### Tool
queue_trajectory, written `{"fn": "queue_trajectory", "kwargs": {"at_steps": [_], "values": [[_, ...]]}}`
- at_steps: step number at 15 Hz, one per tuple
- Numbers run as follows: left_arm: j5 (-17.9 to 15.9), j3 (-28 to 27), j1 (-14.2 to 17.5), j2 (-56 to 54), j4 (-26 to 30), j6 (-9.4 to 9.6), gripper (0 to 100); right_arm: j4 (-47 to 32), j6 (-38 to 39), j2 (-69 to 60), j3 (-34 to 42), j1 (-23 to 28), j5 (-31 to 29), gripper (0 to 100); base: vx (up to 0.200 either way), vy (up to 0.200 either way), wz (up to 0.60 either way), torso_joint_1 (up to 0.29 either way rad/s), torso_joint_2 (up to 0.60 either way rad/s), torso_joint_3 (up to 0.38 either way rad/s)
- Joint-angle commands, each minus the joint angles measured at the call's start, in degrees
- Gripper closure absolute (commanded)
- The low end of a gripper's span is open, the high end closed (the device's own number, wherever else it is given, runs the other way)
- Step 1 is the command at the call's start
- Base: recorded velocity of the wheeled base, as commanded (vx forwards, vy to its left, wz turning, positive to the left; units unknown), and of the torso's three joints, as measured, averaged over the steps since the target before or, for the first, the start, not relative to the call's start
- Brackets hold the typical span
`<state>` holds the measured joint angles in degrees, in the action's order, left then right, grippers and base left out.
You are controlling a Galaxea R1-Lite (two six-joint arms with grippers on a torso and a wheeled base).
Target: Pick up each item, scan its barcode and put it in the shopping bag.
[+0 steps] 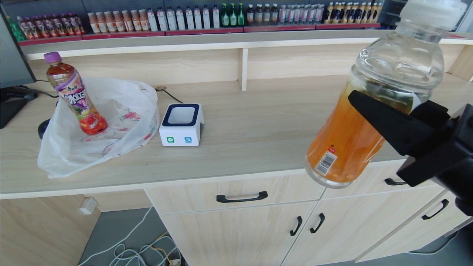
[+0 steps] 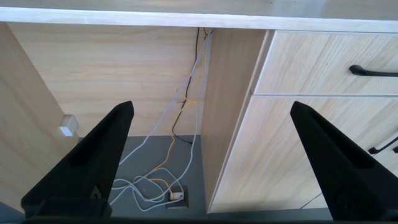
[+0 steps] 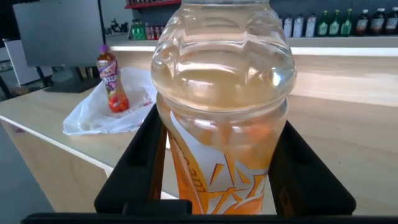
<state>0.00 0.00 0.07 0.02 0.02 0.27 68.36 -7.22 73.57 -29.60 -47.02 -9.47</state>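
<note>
My right gripper (image 1: pixel 397 111) is shut on an orange drink bottle (image 1: pixel 369 111), held tilted in the air at the right, above the counter's front edge, cap up and barcode facing outward near its base. The right wrist view shows the same orange drink bottle (image 3: pixel 224 118) between the black fingers (image 3: pixel 140 162). A white barcode scanner (image 1: pixel 181 124) sits mid-counter. To its left lies the white shopping bag (image 1: pixel 122 122) with a red tea bottle (image 1: pixel 75 94), purple cap, standing in it. My left gripper (image 2: pixel 211 162) is held open in front of the counter, above the level of its top, facing the cabinet and cables.
The wooden counter (image 1: pixel 258 118) has a raised back ledge with a divider (image 1: pixel 243 68). A monitor (image 1: pixel 13 48) stands at the far left. Drawers and cabinet doors with black handles (image 1: pixel 242 197) run below. Shelves of bottles (image 1: pixel 221 16) line the back wall. Cables (image 2: pixel 168 180) lie on the floor.
</note>
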Motion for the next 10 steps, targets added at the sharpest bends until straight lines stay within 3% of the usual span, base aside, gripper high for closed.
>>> {"fn": "queue_trajectory", "kwargs": {"at_steps": [1,7,10], "values": [[0.00,0.00,0.01,-0.02,-0.02,0.00,0,0.01,-2.36,-0.01,0.42,2.63,-0.02,100,0.000,0.000,0.00,0.000,0.00,0.000],[0.09,0.00,0.01,-0.02,-0.02,0.00,0,2.91,-3.42,1.14,1.74,3.51,-3.80,100,0.000,0.000,0.00,0.000,0.00,0.000],[0.00,0.00,0.01,-0.02,-0.02,0.00,0,4.06,-3.33,1.22,3.76,3.43,-1.25,100,0.000,0.000,0.00,0.000,0.00,0.000]]}}
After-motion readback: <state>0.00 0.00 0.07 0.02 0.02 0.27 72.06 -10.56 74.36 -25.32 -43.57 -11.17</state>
